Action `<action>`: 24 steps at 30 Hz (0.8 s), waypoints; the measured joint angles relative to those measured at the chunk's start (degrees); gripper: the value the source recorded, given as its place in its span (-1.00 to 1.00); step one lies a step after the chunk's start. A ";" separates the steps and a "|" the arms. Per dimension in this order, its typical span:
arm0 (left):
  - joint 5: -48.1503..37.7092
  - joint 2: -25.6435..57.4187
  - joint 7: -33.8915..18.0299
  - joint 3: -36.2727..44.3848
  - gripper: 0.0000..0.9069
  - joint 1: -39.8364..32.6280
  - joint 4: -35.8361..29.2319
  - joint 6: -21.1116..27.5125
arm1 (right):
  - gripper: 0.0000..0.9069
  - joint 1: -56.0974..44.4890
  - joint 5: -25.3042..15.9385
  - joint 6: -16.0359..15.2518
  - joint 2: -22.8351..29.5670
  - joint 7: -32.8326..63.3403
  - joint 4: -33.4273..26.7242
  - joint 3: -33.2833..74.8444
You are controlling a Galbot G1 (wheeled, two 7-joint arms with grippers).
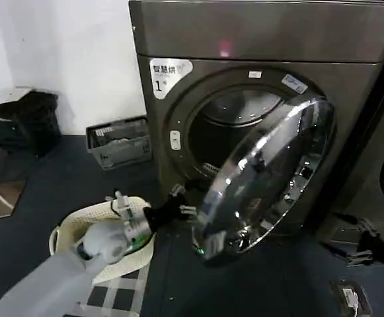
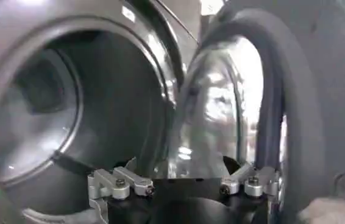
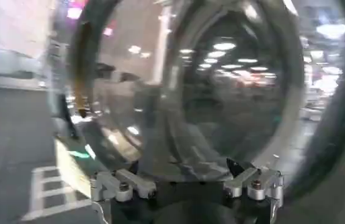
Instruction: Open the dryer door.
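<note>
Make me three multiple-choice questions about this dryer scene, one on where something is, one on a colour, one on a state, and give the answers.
1. Where is the left gripper?
A. at the free lower edge of the dryer door
B. on top of the dryer
C. inside the grey crate

2. What colour is the small light on the dryer's top panel?
A. green
B. pink
C. blue

3. What state is the dryer door in?
A. shut flush
B. swung partly open
C. taken off

Answers: 1 A, the head view shows its fingers beside the rim of the dryer door. 2 B, the light on the dryer glows pink. 3 B, the door stands angled out from the front, with the drum opening exposed. The right gripper waits low at the right.
</note>
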 joint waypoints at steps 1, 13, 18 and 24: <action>0.01 -0.21 0.03 0.36 1.00 0.00 0.00 0.00 | 1.00 -0.41 -0.33 0.12 0.37 0.84 -0.01 1.10; -0.82 -2.09 0.24 5.12 1.00 -1.19 -0.50 -0.03 | 1.00 -4.36 -0.08 0.09 3.67 18.07 0.53 12.68; -2.55 -3.20 0.15 8.11 1.00 -3.11 0.07 0.13 | 1.00 -4.80 1.16 -2.47 4.47 27.27 1.65 14.86; -3.99 -5.00 0.13 11.82 1.00 -5.85 0.95 0.10 | 1.00 -6.09 2.46 -6.06 4.73 35.66 3.24 16.92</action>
